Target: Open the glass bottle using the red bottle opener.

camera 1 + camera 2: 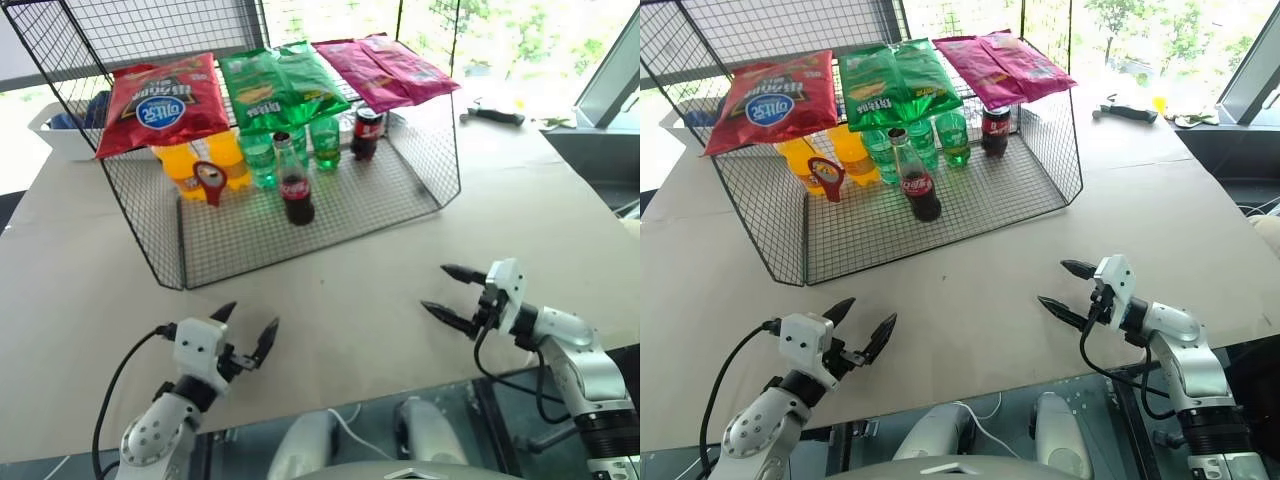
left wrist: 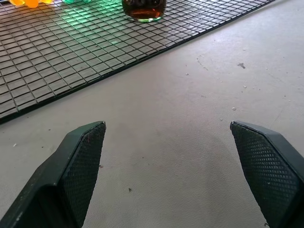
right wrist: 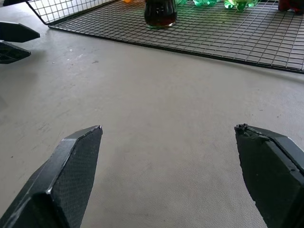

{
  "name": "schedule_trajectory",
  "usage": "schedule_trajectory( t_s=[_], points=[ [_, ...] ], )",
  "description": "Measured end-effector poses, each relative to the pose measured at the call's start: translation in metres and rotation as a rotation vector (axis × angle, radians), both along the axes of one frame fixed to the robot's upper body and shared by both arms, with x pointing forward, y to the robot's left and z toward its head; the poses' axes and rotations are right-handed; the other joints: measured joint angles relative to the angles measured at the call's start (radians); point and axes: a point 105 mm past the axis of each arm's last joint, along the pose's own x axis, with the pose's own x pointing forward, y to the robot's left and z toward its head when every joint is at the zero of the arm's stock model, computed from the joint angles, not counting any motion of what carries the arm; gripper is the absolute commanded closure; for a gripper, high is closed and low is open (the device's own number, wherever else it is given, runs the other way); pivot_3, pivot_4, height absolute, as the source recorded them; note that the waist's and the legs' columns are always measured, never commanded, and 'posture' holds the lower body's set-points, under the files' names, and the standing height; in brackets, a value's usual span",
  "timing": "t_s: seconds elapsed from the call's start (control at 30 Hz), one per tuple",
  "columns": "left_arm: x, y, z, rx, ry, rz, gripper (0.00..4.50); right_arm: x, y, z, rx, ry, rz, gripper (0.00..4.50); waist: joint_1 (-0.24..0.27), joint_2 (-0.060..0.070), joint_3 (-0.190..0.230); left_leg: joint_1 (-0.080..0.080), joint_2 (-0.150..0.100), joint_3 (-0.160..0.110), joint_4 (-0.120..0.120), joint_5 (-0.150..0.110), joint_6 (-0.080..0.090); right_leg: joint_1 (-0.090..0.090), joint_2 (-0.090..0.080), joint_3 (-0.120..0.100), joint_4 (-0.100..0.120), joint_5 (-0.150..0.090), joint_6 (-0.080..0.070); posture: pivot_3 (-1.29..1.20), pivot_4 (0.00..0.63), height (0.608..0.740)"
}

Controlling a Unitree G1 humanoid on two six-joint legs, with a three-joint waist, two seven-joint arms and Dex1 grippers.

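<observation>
The glass bottle [image 1: 294, 183] is standing upright on the wire rack's [image 1: 330, 225] floor near its front edge, while the red bottle opener [image 1: 210, 183] is apparently hanging beside the orange bottles [image 1: 200, 160], its support unclear. On the table [image 1: 360, 310], the left gripper [image 1: 249, 334] and right gripper [image 1: 447, 294] are hovering with jaws spread, grasping nothing. The wrist views are catching just the bottle's base [image 3: 160, 13], the head views its capped neck.

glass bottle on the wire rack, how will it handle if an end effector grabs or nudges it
The glass bottle is tall, slim and upright on the wire rack, so probably tips if nudged high. Smooth glass, likely slippery and breakable. Partly filled with dark liquid, likely heavy for its size.
</observation>
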Motion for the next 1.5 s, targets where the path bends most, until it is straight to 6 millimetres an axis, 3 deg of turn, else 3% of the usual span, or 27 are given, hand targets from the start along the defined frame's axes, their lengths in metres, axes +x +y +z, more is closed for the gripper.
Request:
schedule_trajectory(
  t_s=[0.23,0.37,0.43,0.7,1.0,1.3,1.4,1.5],
  points=[
    [0.004,0.003,0.003,0.007,-0.020,-0.002,0.14,0.000,0.002,0.001,0.009,-0.011,0.002,0.00,0.000,0.000,0.000,0.000,0.000,0.000,0.000,0.000,0.000,0.000,0.000,0.000,0.000,0.000,0.000,0.00,0.150,0.740],
    [0.024,0.012,0.021,0.035,-0.106,0.043,0.14,-0.004,0.016,0.005,0.004,-0.029,0.059,0.00,0.001,0.000,0.000,0.000,0.000,-0.001,0.000,0.000,-0.001,0.000,0.000,-0.001,0.000,0.000,0.000,0.00,0.150,0.740],
    [0.034,0.014,0.033,0.036,-0.160,0.062,0.14,-0.004,0.027,0.013,0.021,-0.053,0.090,0.00,0.001,0.000,0.000,0.000,0.000,-0.001,0.000,0.002,-0.004,0.000,0.000,-0.001,0.000,0.000,0.000,0.00,0.150,0.740],
    [0.080,0.030,0.094,0.007,-0.399,0.231,0.14,0.001,0.072,0.078,0.150,-0.199,0.190,0.00,0.003,-0.001,0.000,-0.001,-0.001,-0.003,0.000,0.003,-0.005,-0.001,0.000,-0.002,0.001,0.000,0.000,0.00,0.150,0.740],
    [0.116,0.051,0.136,-0.012,-0.535,0.405,0.14,-0.003,0.096,0.109,0.250,-0.226,0.213,0.00,0.009,-0.001,0.000,-0.003,-0.003,-0.004,0.000,0.003,-0.005,-0.002,0.000,-0.003,0.000,0.000,0.000,0.00,0.150,0.740],
    [0.143,0.049,0.129,-0.024,-0.487,0.384,0.14,-0.002,0.103,0.117,0.285,-0.232,0.199,0.00,0.000,-0.001,0.000,-0.003,-0.004,-0.005,0.000,0.003,-0.005,-0.003,0.000,-0.002,0.001,0.000,0.000,0.00,0.150,0.740],
    [0.145,0.038,0.125,-0.031,-0.470,0.330,1.07,-0.001,0.104,0.119,0.290,-0.240,0.191,0.00,-0.001,-0.001,0.000,-0.003,-0.004,-0.005,0.000,0.003,-0.005,-0.003,-0.001,-0.002,0.001,0.000,0.000,0.00,0.150,0.740],
    [0.145,0.037,0.124,-0.041,-0.468,0.314,2.40,-0.001,0.104,0.120,0.291,-0.240,0.185,0.00,-0.001,-0.001,0.000,-0.003,-0.004,-0.005,0.000,0.003,-0.005,-0.004,-0.001,-0.002,0.001,0.000,0.000,0.00,0.150,0.740]
  ],
)
